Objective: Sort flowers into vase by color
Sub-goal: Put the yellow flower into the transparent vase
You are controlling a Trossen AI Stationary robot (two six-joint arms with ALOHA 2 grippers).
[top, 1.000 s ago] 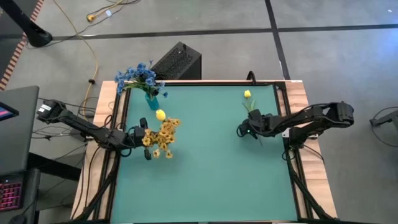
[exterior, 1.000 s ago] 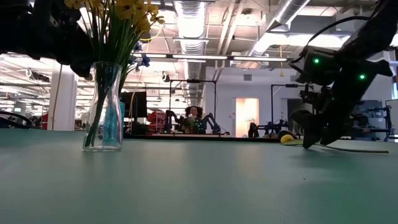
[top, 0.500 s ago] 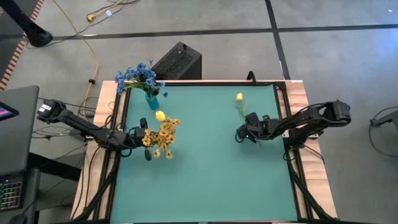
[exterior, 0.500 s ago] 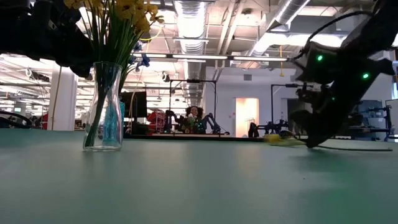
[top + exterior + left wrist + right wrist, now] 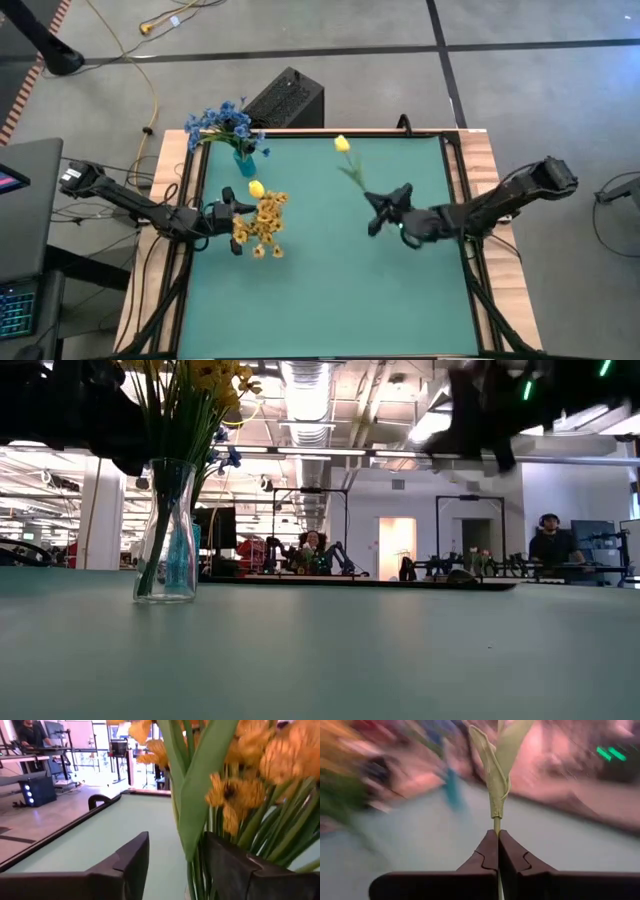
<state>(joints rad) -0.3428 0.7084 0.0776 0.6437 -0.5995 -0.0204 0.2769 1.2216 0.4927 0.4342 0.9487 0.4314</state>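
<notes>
Right gripper (image 5: 375,212), above the table (image 5: 330,300) toward its right half, fingers pinched together on the stalk of a yellow bud stem (image 5: 348,160) whose bud points to the far edge. Left gripper (image 5: 232,222), near the left edge, fingers parted around the yellow sprays (image 5: 262,222) in a clear vase (image 5: 165,530), apparently without gripping. Blue sprays (image 5: 222,122) stand at the far left corner.

Yellow sprays (image 5: 205,380) cut off above the low view; right wrist view's background blurred.
</notes>
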